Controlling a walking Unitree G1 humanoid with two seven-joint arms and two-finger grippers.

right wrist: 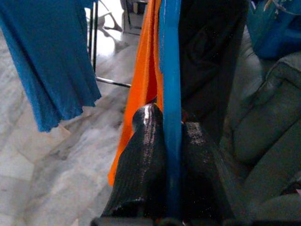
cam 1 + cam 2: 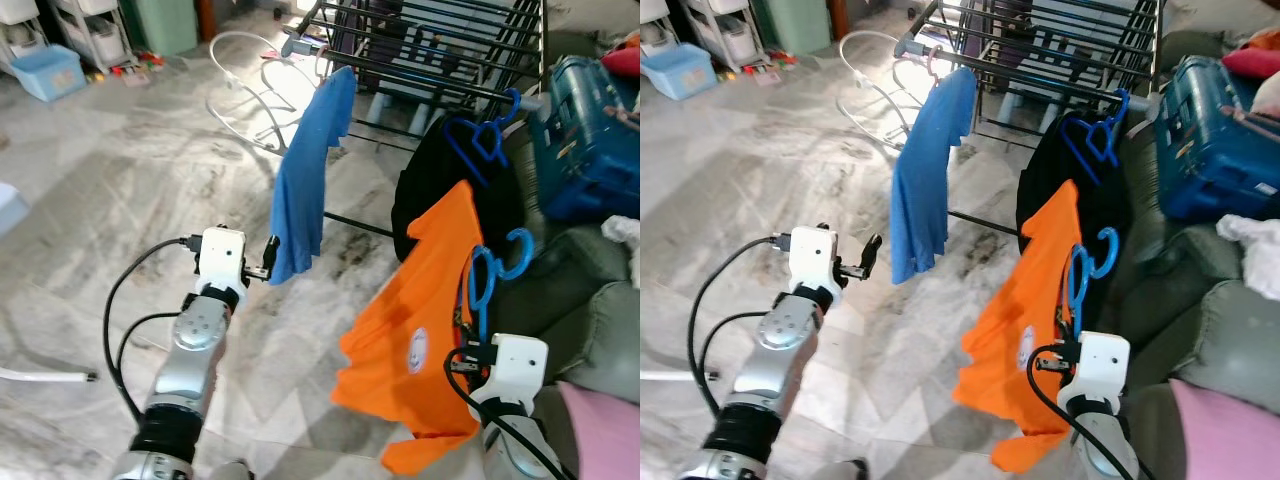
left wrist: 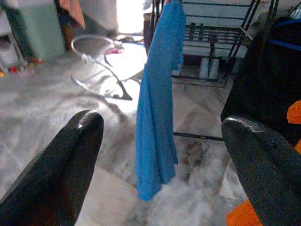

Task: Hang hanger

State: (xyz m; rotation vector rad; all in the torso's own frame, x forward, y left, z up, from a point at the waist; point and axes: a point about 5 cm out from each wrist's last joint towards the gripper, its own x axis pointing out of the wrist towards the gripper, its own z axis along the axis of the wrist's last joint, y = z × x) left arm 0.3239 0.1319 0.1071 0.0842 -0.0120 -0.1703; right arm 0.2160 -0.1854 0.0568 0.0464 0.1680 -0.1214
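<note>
A blue hanger [image 2: 497,264] carries an orange shirt [image 2: 410,330]. My right gripper [image 1: 171,117] is shut on the hanger's blue bar [image 1: 170,70], low at the right, in front of the black drying rack [image 2: 440,50]. On the rack hang a blue shirt [image 2: 305,180] and a black garment [image 2: 430,190] on another blue hanger [image 2: 480,140]. The held hanger's hook is below the rack's rails and touches none. My left gripper [image 2: 270,256] is open and holds nothing, just left of the blue shirt's lower hem.
A blue suitcase [image 2: 590,130] and a grey sofa [image 2: 590,300] with a pink cushion [image 2: 600,430] stand at the right. A white hoop frame [image 2: 250,80] lies on the marble floor behind the rack's left end. Storage boxes [image 2: 48,70] are far left.
</note>
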